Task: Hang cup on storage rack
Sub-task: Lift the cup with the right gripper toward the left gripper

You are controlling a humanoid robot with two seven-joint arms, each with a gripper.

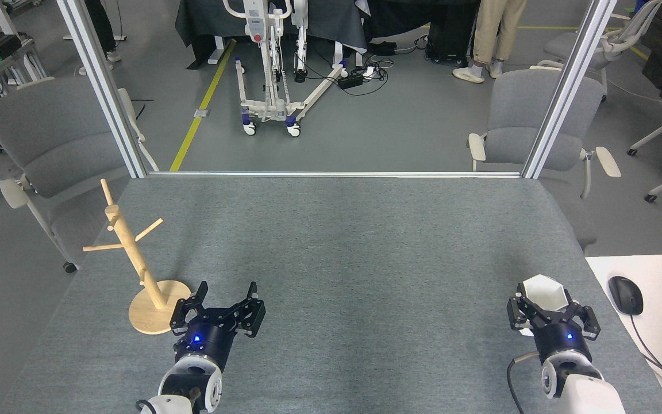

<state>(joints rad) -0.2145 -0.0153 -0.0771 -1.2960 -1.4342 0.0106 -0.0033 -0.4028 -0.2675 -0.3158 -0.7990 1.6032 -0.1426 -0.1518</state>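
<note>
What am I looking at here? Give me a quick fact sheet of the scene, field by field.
surface: grey table
cup: white faceted cup, near right, between the right end effector's fingers
right end effector: around the cup; whether it is clamped cannot be told
left end effector: open, holding nothing, beside the rack's base
storage rack: wooden peg tree, near left, upright, no cup on its pegs
task state: cup not yet hung
beyond table: grey chairs, a person's legs

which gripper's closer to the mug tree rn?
Left. The left gripper sits open just right of the storage rack base; the right gripper is across the table, around the cup.
</note>
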